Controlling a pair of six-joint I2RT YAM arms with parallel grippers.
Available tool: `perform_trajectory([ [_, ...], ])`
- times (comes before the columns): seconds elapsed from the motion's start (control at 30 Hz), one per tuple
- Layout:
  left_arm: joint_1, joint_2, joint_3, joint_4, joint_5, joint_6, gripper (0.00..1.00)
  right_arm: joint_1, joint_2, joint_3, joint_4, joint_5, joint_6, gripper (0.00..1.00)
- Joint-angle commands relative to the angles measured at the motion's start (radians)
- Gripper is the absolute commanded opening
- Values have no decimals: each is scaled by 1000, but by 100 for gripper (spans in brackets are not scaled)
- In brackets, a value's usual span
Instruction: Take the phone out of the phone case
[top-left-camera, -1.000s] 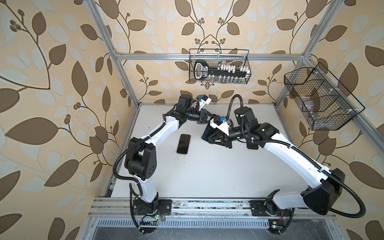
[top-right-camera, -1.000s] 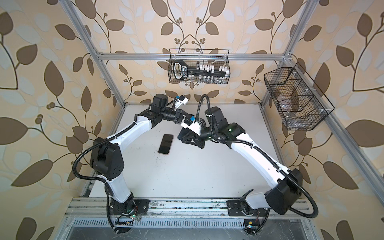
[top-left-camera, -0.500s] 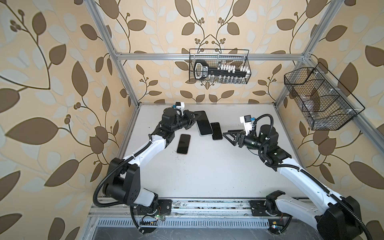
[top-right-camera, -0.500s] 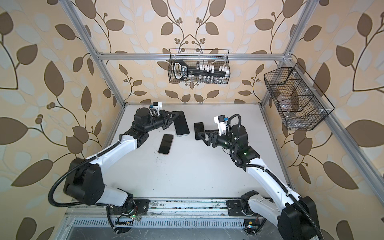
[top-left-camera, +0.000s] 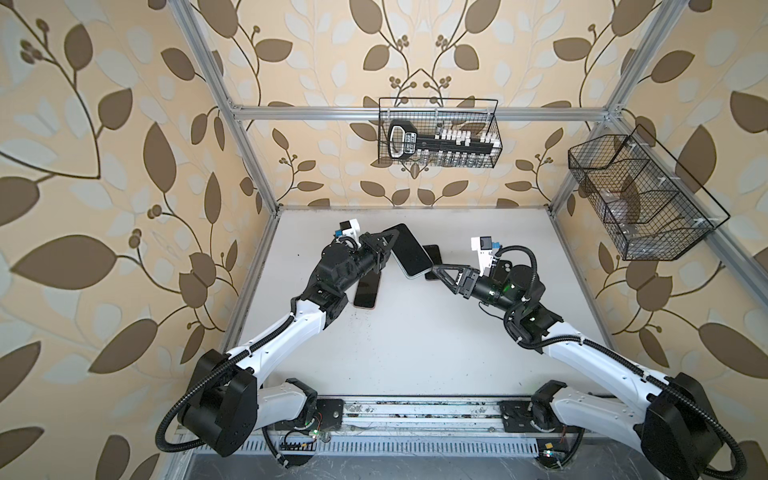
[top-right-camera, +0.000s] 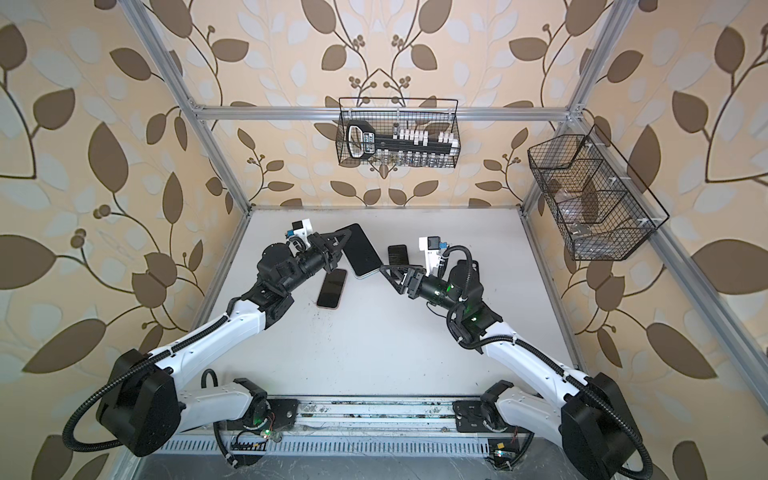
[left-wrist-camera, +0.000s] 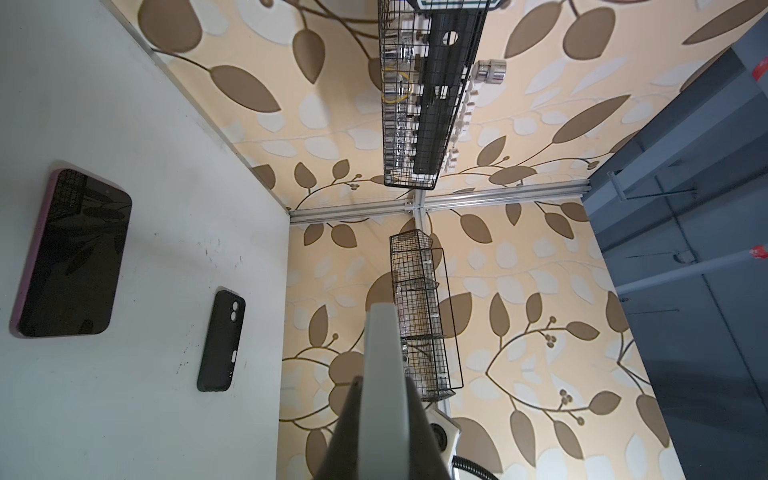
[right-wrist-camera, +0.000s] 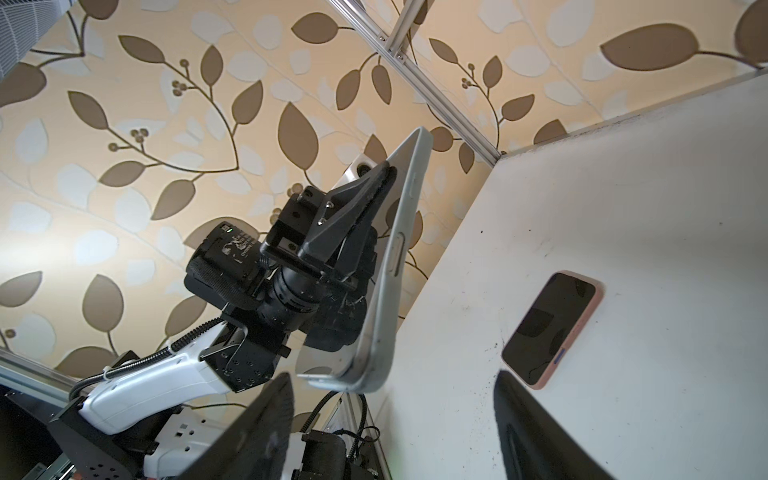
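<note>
**Leaf-papered cell: phone aloft, case not yet off**

White surface between leaf-papered walls carries little: a pink-cased phone at centre-left, another dark-screened phone near the centre, and a black case, seemingly empty, farther right behind the right arm. Above them, at upper centre in both top views, the left pincer is clamped tight on the upper-left edge of the phone. The phone hangs tilted, clear of the surface, in its pale case. The right pincer stands wide and holds nothing. In the right wrist view the phone's lower corner sits between its fingers, touching neither as far as I can make out.

The step in hand looks like the peel. It is best to close on the case lip at that free corner only, not across the glass. Then roll the lip back from the screen while the left holds firm. A pinch over phone and case together would lock them.

Room is generous toward the lower part of the surface. The things lying beneath and the back-wall wire basket are the nearest to mind.
</note>
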Motion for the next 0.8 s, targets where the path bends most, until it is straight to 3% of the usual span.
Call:
perform_trajectory([
  [0.0,-3,-23,13,151,-32,-44,0,22,13,-19,83,43,31,74],
  [0.77,-23,42,37,226,-24,-92,0,38,70,-49,173,69,68,71],
])
